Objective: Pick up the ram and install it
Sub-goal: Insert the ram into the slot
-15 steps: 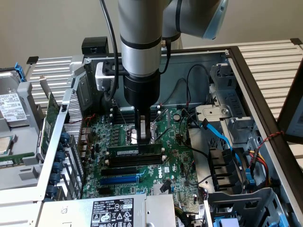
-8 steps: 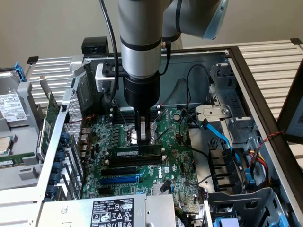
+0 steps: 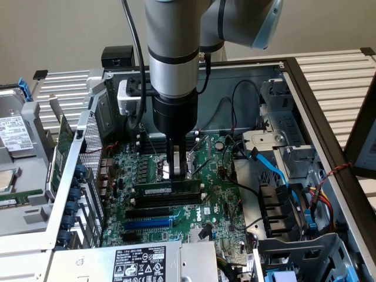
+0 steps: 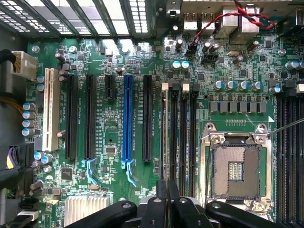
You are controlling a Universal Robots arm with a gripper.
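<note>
Black fingers of the gripper (image 3: 178,174) clamp the top edge of the green ram (image 3: 166,191), which stands upright, apparently seated, in a memory slot (image 3: 176,199) mid-motherboard (image 3: 202,222), beside the processor socket (image 4: 236,171)

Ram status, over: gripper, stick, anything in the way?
Gripper shut on ram. Ram upright along memory slots, seating unclear. Blue cable off to exterior view's right, apart from ram.
</note>
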